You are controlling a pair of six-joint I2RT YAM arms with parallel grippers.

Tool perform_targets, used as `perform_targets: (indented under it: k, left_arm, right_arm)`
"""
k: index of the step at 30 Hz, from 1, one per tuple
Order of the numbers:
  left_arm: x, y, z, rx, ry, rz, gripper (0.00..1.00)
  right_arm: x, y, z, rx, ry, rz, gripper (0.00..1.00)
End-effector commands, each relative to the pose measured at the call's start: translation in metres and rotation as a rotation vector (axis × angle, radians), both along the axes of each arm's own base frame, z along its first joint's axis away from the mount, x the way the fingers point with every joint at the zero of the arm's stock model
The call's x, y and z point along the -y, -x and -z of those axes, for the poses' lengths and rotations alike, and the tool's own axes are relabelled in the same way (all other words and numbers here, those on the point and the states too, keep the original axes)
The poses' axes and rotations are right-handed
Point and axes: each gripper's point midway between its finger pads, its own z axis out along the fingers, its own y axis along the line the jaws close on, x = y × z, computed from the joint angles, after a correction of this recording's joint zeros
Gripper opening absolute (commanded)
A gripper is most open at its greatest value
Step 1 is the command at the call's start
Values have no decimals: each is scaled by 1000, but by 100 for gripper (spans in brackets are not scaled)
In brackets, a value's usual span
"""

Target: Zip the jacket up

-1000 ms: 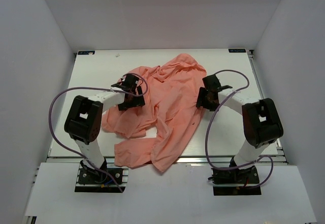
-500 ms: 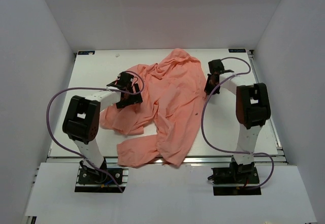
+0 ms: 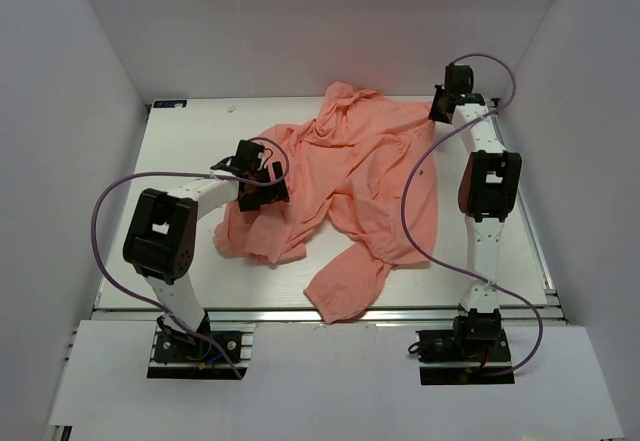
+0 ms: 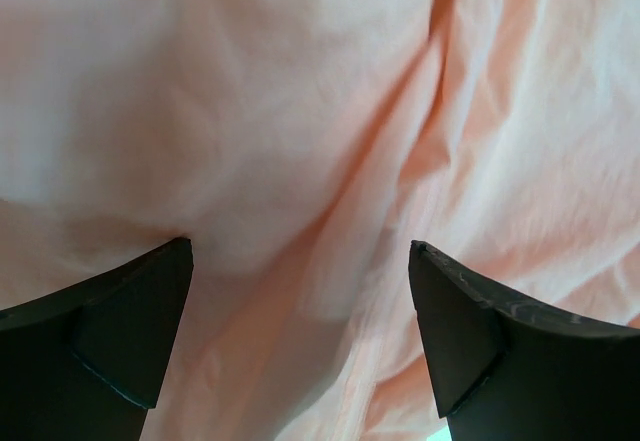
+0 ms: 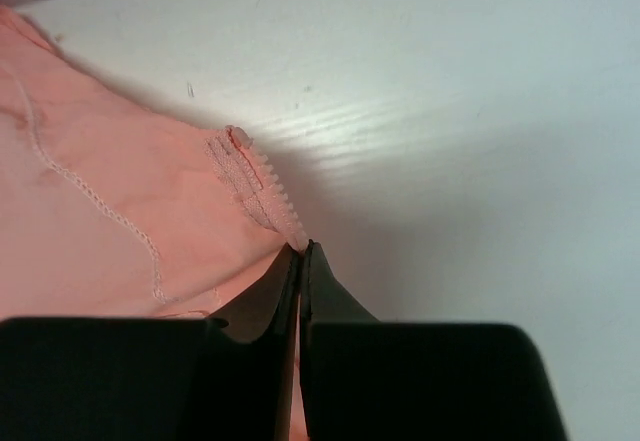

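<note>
Top external view: the pink jacket (image 3: pixel 350 186) lies crumpled in the middle of the white worktop (image 3: pixel 190 141). One sleeve (image 3: pixel 345 286) points to the near edge. The jacket's far right corner stretches to the right claw (image 3: pixel 441 111), at the far right of the worktop. In the right wrist view, that claw is pinched tight on the jacket's edge, right by the zipper teeth (image 5: pixel 262 186). The left claw (image 3: pixel 262 183) sits over the jacket's left side. In the left wrist view its fingers (image 4: pixel 120 331) stand wide apart, with pink cloth below them and nothing held.
</note>
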Motion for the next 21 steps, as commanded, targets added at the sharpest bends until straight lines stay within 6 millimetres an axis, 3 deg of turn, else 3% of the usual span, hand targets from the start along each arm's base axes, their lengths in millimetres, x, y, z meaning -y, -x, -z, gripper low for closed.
perform_targets:
  k: [1, 4, 5, 6, 7, 8, 9, 10, 11, 12, 13, 14, 15, 16, 17, 18, 21]
  left_arm:
    - [-2, -24, -19, 59, -29, -24, 98]
    - [2, -36, -37, 108, -20, -17, 98]
    - [3, -40, -49, 142, -12, -14, 98]
    - [5, -40, -55, 157, 5, -6, 98]
    - [8, -42, -63, 180, 21, -1, 98]
    - [10, -43, -75, 211, 44, 4, 98]
    - [13, -41, -82, 224, 63, 11, 98]
    - [16, -37, -86, 225, 86, 24, 98]
    - [17, -34, -99, 248, 107, 26, 98]
    - [17, -26, -96, 233, 111, 26, 98]
    - [16, -22, -98, 232, 119, 23, 98]
    - [15, -17, -99, 230, 123, 19, 98]
    - [12, -8, -102, 225, 132, 5, 98]
    - [10, -3, -103, 225, 135, 2, 98]
    - [10, 2, -103, 224, 145, -2, 98]
    - [8, 8, -103, 221, 146, -10, 98]
    - [-1, 22, -107, 217, 137, -50, 98]
  right_arm:
    - [4, -24, -69, 186, 28, -98, 0]
    - [2, -9, -102, 194, 56, -154, 1]
    - [-4, 8, -100, 140, 30, -187, 31]
    - [-9, 21, -101, 114, 7, -208, 44]
    - [-10, 51, -97, 60, -29, -168, 49]
    - [-4, 72, -127, 99, -26, -129, 57]
    - [1, 91, -121, 75, -28, -81, 60]
    - [3, 129, -70, -56, -56, -23, 62]
    - [3, 149, -65, -72, -65, -9, 65]
    - [2, 169, -86, -27, -80, 4, 65]
    - [1, 189, -77, -50, -97, 18, 65]
    - [-1, 226, -42, -144, -118, 40, 65]
    - [1, 244, -54, -111, -129, 70, 65]
    - [2, 264, -44, -143, -142, 105, 65]
    - [-2, 294, -17, -212, -182, 147, 65]
    - [-6, 304, -23, -174, -209, 140, 65]
    - [-7, 332, -8, -195, -228, 166, 65]
